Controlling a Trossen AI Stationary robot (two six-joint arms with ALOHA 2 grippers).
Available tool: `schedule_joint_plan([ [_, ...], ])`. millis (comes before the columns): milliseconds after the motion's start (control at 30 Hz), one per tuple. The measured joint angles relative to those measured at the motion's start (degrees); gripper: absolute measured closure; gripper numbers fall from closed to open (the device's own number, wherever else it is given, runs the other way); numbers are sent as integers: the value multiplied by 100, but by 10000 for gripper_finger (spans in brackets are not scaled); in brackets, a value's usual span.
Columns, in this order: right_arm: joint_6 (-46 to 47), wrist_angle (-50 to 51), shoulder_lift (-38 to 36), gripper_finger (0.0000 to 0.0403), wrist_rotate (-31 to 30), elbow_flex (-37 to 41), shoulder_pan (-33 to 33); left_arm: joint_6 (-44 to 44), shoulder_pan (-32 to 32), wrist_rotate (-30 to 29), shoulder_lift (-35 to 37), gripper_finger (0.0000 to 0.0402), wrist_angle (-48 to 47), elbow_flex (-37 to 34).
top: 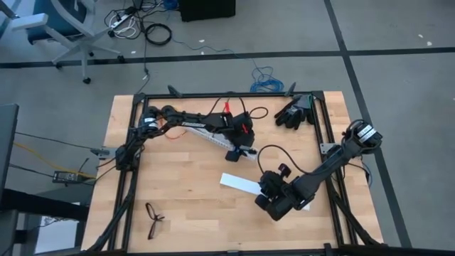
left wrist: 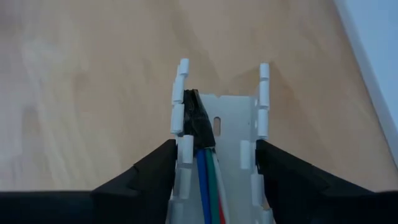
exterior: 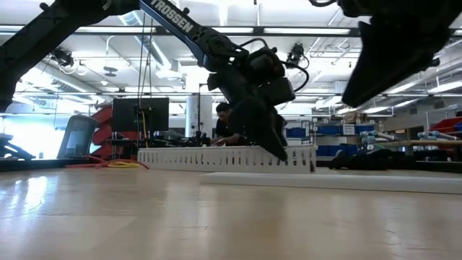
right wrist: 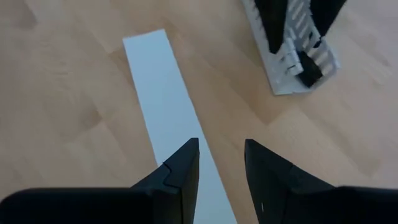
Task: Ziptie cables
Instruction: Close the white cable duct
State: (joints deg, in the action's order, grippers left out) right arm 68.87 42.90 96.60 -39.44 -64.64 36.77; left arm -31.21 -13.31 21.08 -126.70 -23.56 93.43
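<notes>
the ziptie cannot be made out in any view, and most of the cables (left wrist: 207,186) are hidden: only their blue, green, white and red strands show in the left wrist view, running up the channel of the white slotted rail (left wrist: 231,127) to a small black connector (left wrist: 198,121) near the rail's end (the rest is cut off by the frame edge). in the high view the rail (top: 213,137) lies on the wooden counter (top: 178,192) mostly covered by the left arm, and the low view shows only its toothed side. the left hand (left wrist: 214,163) reaches out low over the rail's end, its two dark fingers (left wrist: 155,171) set on either side of the rail's walls, right against them; whether they press it cannot be told for certain. the right hand (right wrist: 221,163) hangs tilted down over a flat white strip (right wrist: 163,93) lying on the counter just beside the rail, its fingers a little apart and holding nothing. a pair of black gloves (top: 294,112) lies near the far right corner, and glasses (top: 153,217) near the front left.
</notes>
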Motion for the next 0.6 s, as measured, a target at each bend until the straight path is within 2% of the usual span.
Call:
schedule_joint_plan([
  [300,-1375,-595,124,289,20,0,-426,56,-288,-57,257,182,-810,-11],
  [467,-1713,-962,397,289,286,124,-731,215,-462,309,302,182,-1079,-11],
  [600,-1818,-1244,463,289,276,202,-806,295,-508,549,316,183,-1048,-161],
])
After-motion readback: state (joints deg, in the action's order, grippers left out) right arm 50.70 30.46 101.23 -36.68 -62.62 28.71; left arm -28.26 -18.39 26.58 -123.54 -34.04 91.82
